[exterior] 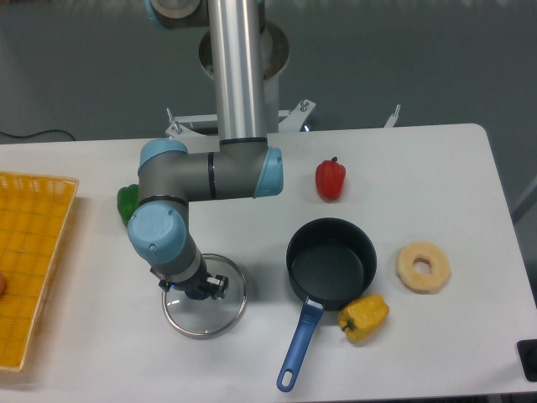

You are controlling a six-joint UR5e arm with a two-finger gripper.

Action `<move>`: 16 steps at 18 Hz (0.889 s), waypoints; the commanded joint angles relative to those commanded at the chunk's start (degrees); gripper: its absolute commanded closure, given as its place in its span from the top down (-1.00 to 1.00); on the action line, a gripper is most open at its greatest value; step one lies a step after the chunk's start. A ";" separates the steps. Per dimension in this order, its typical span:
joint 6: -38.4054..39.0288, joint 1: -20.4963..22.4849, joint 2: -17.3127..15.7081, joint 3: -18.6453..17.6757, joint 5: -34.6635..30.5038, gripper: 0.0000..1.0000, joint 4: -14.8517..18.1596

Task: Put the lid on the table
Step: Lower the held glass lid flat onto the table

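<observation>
I see the tool [195,290] directly above the middle of the lid [204,309], at its blue knob. The wrist hides the fingers, so I cannot tell whether they grip the knob or are apart. The lid is at the front left part of the bench [419,176], left of the black pan [331,262]; whether it touches the table there is unclear.

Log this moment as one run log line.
tool: at lid knob, jaw state unclear | lid: left of pan, over table | contact: unclear
</observation>
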State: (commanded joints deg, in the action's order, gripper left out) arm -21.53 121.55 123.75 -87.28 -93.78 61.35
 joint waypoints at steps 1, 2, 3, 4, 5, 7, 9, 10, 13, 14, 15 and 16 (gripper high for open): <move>0.00 0.00 0.00 0.00 0.00 0.23 0.00; 0.00 0.00 0.09 0.00 0.00 0.25 0.00; -0.09 0.00 0.09 0.00 0.00 0.25 0.00; 0.00 0.00 0.09 0.00 0.00 0.27 0.00; 0.00 0.00 0.09 0.00 0.00 0.28 0.00; -0.09 0.00 0.09 0.00 0.00 0.28 0.00; -0.17 0.00 0.09 -0.09 0.00 0.43 0.00; -0.17 0.00 0.09 0.00 0.00 0.46 0.00; -0.26 0.00 0.18 0.00 -0.09 0.63 0.00; -0.26 0.00 0.18 0.00 -0.09 0.64 0.00; -0.26 0.00 0.18 0.00 -0.09 0.66 0.00; -0.35 0.00 0.18 0.00 -0.09 0.76 0.00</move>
State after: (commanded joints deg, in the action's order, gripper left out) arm -21.88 121.55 123.93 -87.28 -93.87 61.35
